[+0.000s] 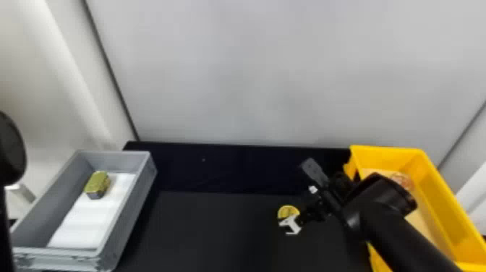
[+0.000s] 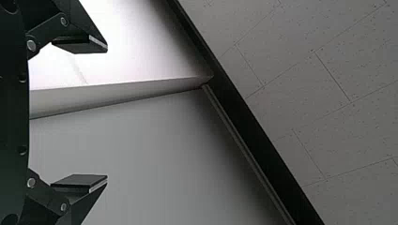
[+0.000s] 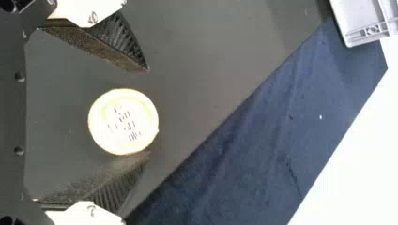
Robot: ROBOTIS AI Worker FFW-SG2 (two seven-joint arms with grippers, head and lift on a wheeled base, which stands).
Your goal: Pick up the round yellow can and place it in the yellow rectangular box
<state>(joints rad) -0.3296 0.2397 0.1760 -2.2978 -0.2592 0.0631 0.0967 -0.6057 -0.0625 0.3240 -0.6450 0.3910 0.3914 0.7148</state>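
Observation:
The round yellow can (image 1: 289,211) stands on the black table, right of the middle. My right gripper (image 1: 297,208) is over it, the arm coming in from the lower right. In the right wrist view the can's pale lid (image 3: 123,122) lies between the spread fingers of my right gripper (image 3: 149,112), nearer the lower finger; whether that finger touches it, I cannot tell. The yellow rectangular box (image 1: 445,204) is at the right, partly behind the right arm. My left gripper (image 2: 107,112) is parked open, facing wall and ceiling, with nothing between its fingers.
A grey bin (image 1: 126,213) at the left holds a white sheet (image 1: 88,220) and a yellow-green block-shaped can (image 1: 97,183). A reddish clear item (image 1: 402,180) lies in the yellow box. Part of the left arm (image 1: 11,148) shows at the left edge.

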